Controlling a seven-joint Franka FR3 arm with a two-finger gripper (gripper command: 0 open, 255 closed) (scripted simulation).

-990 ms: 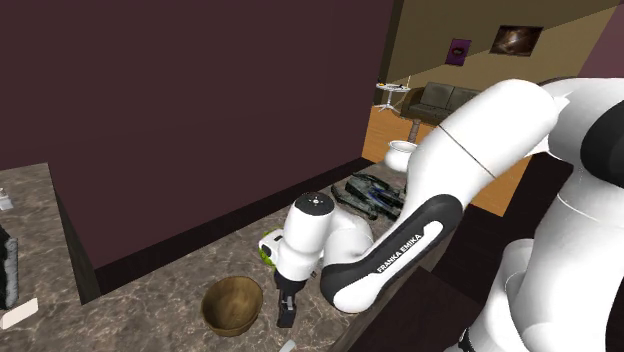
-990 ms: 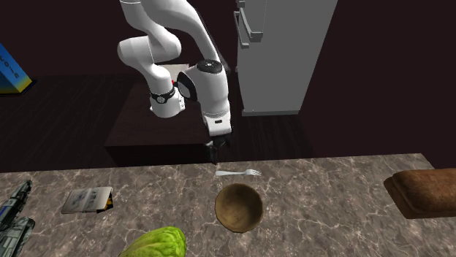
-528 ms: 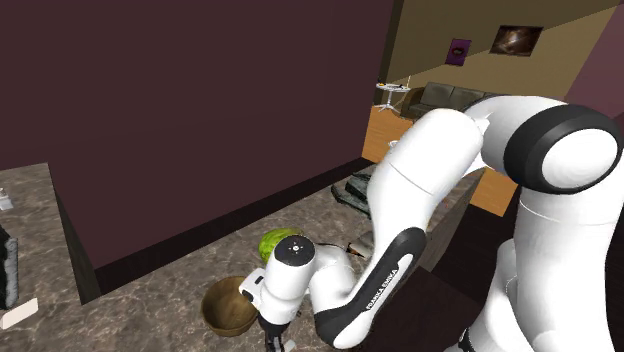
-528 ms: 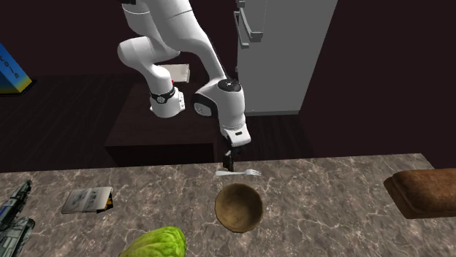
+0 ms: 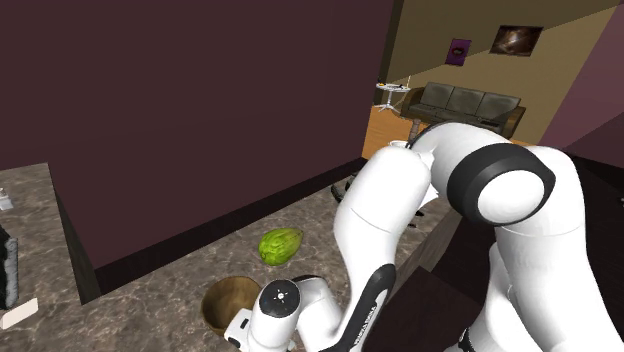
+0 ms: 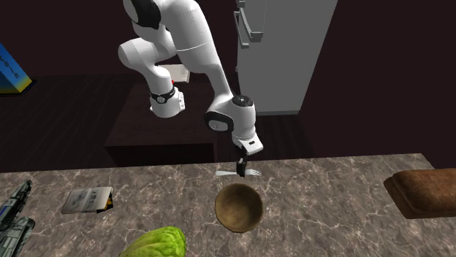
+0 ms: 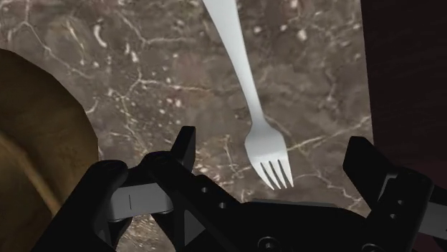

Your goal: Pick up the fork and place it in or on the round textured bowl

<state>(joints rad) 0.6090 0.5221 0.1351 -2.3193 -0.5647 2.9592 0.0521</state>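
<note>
One fork (image 7: 266, 150), one bowl (image 6: 238, 206) (one lettuce (image 5: 279, 245))

Found no legible text, label, brand or number. Noted markings on the leaflet (image 6: 88, 198) lying on the bench (image 6: 329, 212), too small to read.

The white arm (image 6: 191, 44) arches over and reaches steeply down, its black hand (image 6: 241, 166) pointing downward with fingers (image 7: 185, 147) spread apart.

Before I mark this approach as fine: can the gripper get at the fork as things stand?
Probably yes. The gripper stands open over the fork, its tines between the fingers; nothing covers it on the counter, and the bowl sits apart beside it.
</note>
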